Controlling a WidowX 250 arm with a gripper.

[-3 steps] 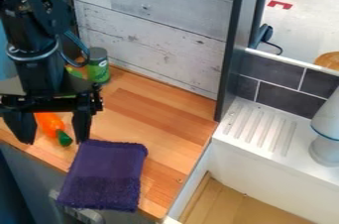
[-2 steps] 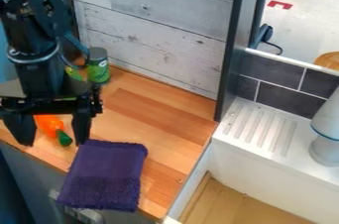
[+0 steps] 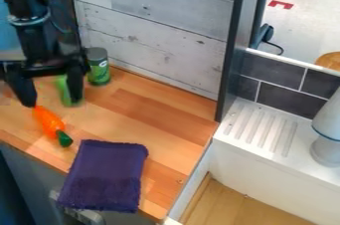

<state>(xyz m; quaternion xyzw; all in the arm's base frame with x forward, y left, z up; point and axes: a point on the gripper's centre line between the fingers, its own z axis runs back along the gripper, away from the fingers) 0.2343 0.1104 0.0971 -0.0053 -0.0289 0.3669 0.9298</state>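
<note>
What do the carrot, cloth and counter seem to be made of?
The carrot looks like smooth plastic, given its slight sheen. The cloth seems matte terry fabric, judging by its fuzzy surface. The counter appears satin-finished wood, or laminate, with strips of differing tone.

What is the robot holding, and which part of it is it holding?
Nothing! The black gripper is open, with a gap between its fingers, and the orange carrot lies on the wooden counter.

Counter point(image 3: 159, 114) (wooden): cloth point(image 3: 106, 174), carrot point(image 3: 48, 122), can point(image 3: 98, 67)
</note>
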